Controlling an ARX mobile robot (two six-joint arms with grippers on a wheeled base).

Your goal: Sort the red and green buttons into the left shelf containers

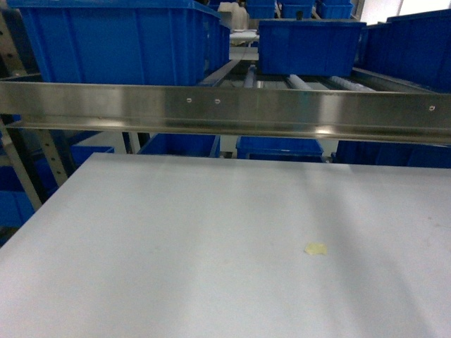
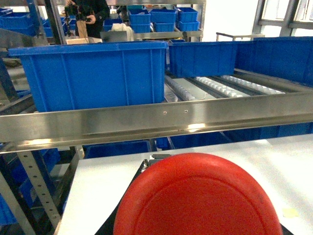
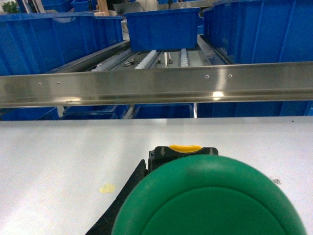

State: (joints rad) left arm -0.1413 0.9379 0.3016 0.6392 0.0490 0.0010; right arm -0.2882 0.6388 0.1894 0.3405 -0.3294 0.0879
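Observation:
The red button's wide cap [image 2: 200,200] fills the bottom of the left wrist view, close to the camera and above the white table. A dark finger [image 2: 107,229] of my left gripper shows beside it, and the gripper is shut on the button. The green button's cap [image 3: 210,200] fills the bottom of the right wrist view, with its dark body and yellow tab [image 3: 184,148] beyond. A dark finger [image 3: 109,214] of my right gripper shows at its left, shut on it. A large blue container [image 2: 98,73] stands on the shelf's left [image 1: 120,42]. Neither gripper appears in the head view.
A steel shelf rail [image 1: 225,109] crosses in front of the containers, above the far edge of the white table [image 1: 176,232]. More blue bins sit at centre [image 1: 310,46] and right [image 1: 412,49], with rollers between them. A yellow spot [image 1: 316,248] marks the table.

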